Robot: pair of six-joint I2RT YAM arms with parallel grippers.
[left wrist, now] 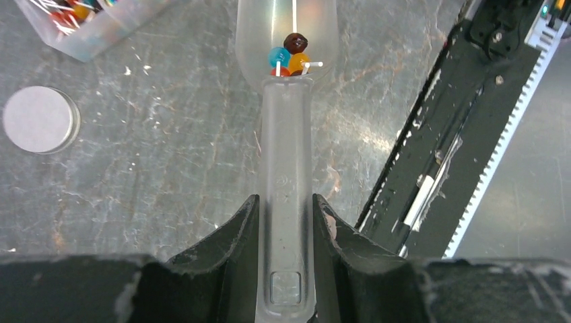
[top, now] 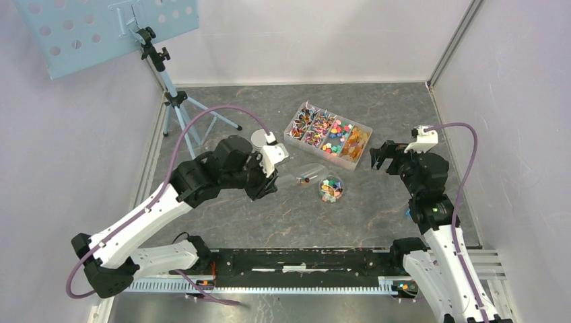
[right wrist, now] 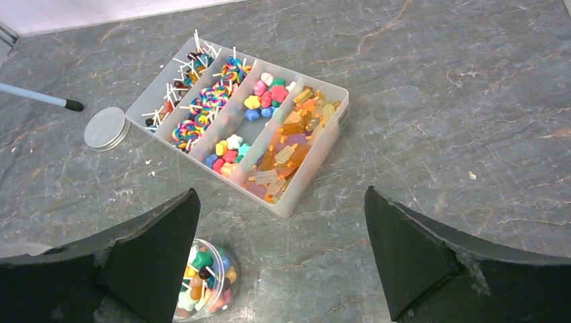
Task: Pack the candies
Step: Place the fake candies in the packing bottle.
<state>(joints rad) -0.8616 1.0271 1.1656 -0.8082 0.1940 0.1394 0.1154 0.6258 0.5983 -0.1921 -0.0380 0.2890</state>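
My left gripper (top: pixel 272 176) (left wrist: pixel 286 215) is shut on the handle of a clear plastic scoop (top: pixel 306 175) (left wrist: pixel 286 155). A few small lollipop candies (left wrist: pixel 289 54), brown, blue and orange, lie in the scoop's bowl. A small clear round jar (top: pixel 330 188) (right wrist: pixel 205 282) holding mixed candies stands just right of the scoop. A white divided tray (top: pixel 357 159) (right wrist: pixel 306 182) with several compartments of coloured candies sits behind it. My right gripper (top: pixel 380 156) (right wrist: pixel 281 195) is open and empty, above the table right of the jar and tray.
A grey round lid disc (top: pixel 262 139) (left wrist: pixel 40 120) (right wrist: pixel 106 128) lies left of the tray. A tripod stand (top: pixel 176 101) with a perforated board stands at the back left. The black base rail (top: pixel 303 259) (left wrist: pixel 458 148) runs along the near edge.
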